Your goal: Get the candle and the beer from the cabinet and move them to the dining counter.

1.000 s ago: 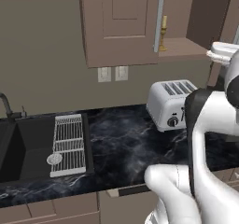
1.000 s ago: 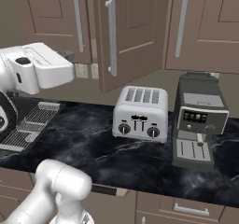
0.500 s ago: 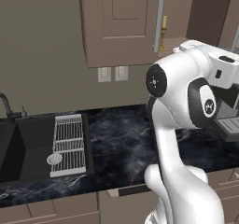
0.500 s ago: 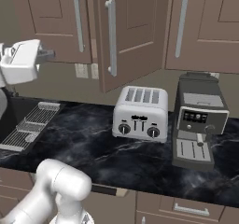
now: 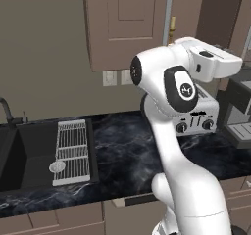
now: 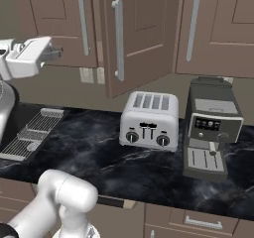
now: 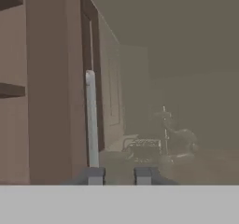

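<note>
We see the gripper (image 7: 119,175) raised beside the cabinet (image 5: 128,26), its fingers a little apart with nothing between them, near the silver handle (image 7: 92,120) on the edge of the open door (image 6: 138,33). The candle (image 5: 172,29) shows as a golden sliver behind that door, above the toaster (image 6: 148,120) and up in the open cabinet.

Base views flank the raised gripper (image 6: 58,53), sharing toaster (image 5: 198,117) and cabinet (image 6: 136,33) beyond it; hand view looks close along the door's handle (image 7: 92,120).
</note>
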Controlling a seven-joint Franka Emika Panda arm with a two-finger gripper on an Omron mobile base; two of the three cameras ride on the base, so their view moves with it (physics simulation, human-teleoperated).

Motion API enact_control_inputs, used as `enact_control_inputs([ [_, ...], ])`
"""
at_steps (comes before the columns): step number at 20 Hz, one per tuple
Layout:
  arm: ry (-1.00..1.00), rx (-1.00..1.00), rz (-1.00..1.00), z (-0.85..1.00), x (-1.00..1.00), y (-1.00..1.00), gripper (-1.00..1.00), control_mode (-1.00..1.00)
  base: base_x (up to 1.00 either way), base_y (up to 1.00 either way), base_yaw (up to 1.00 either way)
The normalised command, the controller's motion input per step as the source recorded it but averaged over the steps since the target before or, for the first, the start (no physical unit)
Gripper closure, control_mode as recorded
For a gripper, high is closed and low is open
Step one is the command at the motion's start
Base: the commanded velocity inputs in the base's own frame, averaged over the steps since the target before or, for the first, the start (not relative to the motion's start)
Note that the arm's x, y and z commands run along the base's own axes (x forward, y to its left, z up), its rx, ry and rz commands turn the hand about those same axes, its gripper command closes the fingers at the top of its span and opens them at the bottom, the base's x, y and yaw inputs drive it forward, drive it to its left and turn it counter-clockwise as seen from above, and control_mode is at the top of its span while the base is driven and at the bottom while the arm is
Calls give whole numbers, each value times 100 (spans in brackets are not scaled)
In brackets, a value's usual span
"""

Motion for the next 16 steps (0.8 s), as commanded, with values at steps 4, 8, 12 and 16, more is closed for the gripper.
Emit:
enact_control_inputs([
  [4,5,0,-1,0,58,-9,-100,-100,0,0,0],
  [8,4,0,0,0,57,-17,-100,-100,0,0,0],
  [12,2,0,0,-2,54,-21,-100,-100,0,0,0],
  [16,0,0,0,-9,41,-24,-100,-100,0,0,0],
])
